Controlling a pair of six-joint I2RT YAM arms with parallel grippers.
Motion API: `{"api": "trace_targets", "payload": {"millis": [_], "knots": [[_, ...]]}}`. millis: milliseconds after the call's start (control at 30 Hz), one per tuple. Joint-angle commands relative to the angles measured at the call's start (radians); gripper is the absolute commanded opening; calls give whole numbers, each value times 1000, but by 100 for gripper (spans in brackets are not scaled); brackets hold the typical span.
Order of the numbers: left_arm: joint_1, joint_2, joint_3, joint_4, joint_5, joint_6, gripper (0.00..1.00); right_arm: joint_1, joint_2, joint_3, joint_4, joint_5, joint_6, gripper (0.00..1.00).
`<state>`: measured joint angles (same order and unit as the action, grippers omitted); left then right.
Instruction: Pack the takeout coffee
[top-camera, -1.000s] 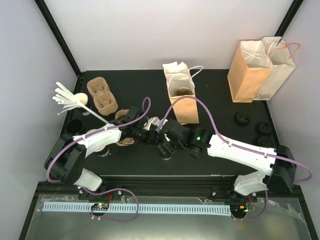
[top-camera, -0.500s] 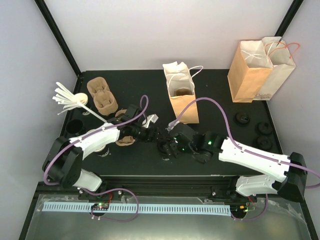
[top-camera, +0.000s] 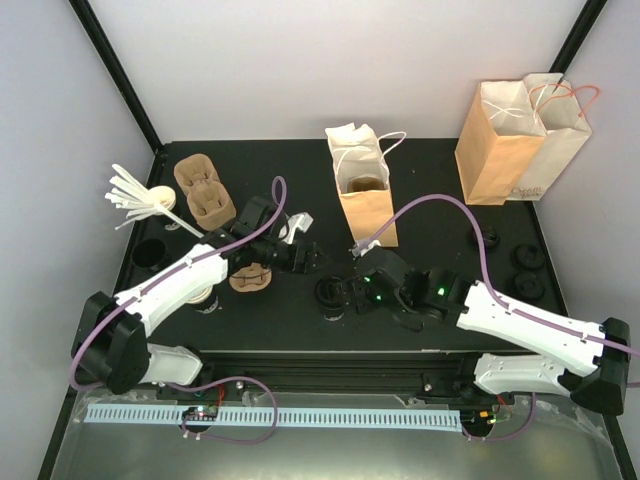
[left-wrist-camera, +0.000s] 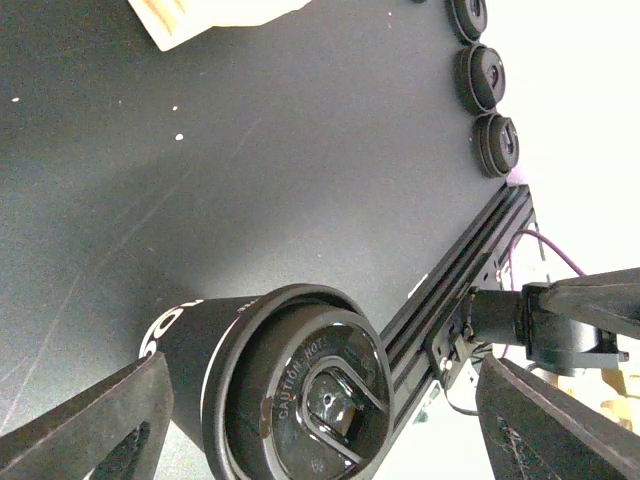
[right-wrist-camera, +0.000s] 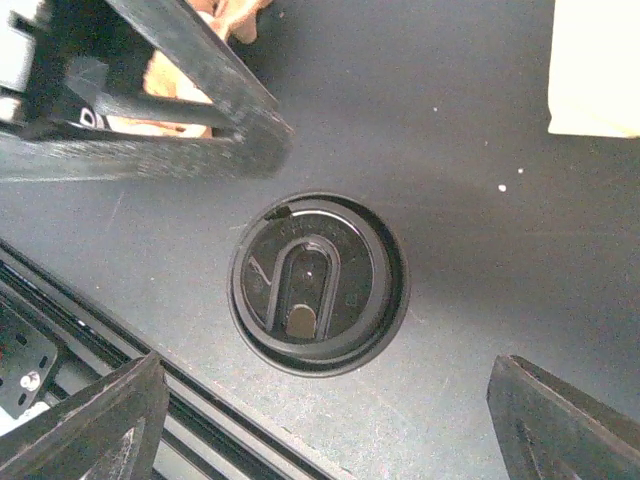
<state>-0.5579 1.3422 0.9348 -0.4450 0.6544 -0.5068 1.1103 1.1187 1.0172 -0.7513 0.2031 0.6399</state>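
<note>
The takeout coffee (top-camera: 326, 298), a dark cup with a round black lid, stands upright on the black table near the front edge. My left gripper (top-camera: 305, 258) is open, just up and left of the cup and not touching it. In the left wrist view the lidded cup (left-wrist-camera: 300, 390) shows beyond the spread left gripper (left-wrist-camera: 320, 410). My right gripper (top-camera: 340, 292) hovers open over the cup. The right wrist view looks straight down on the lid (right-wrist-camera: 318, 283), with the right gripper (right-wrist-camera: 325, 400) wide apart below it.
An open brown paper bag (top-camera: 362, 195) stands behind the cup, and two more bags (top-camera: 515, 140) stand at the back right. Loose black lids (top-camera: 528, 270) lie at the right. Pulp cup carriers (top-camera: 205, 190) and white stirrers (top-camera: 135, 195) are at the left. The front rail (right-wrist-camera: 120, 330) runs close to the cup.
The left jaws have spread and the left gripper has drawn back up from the cup. The right arm has swung a little higher and to the right, its gripper staying open by the cup.
</note>
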Motion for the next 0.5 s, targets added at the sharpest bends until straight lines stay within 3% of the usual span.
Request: {"api": "trace_targets", "payload": {"millis": [0,100,333,467], "knots": [[-3,-52,40,-47,-33,23,88,-4,-17,-39,-2,-30,76,89],[-3,-104,30,-67,-47,28,90,-8,-19,-52,-5,-57,110,86],[-4,-169,-77,-5,39,-17,56,-45,-24,-107,3,-233,237,65],[-6,-188,-125,14,55,-46,53,-79,-35,-147,55,-272,256,58]]}}
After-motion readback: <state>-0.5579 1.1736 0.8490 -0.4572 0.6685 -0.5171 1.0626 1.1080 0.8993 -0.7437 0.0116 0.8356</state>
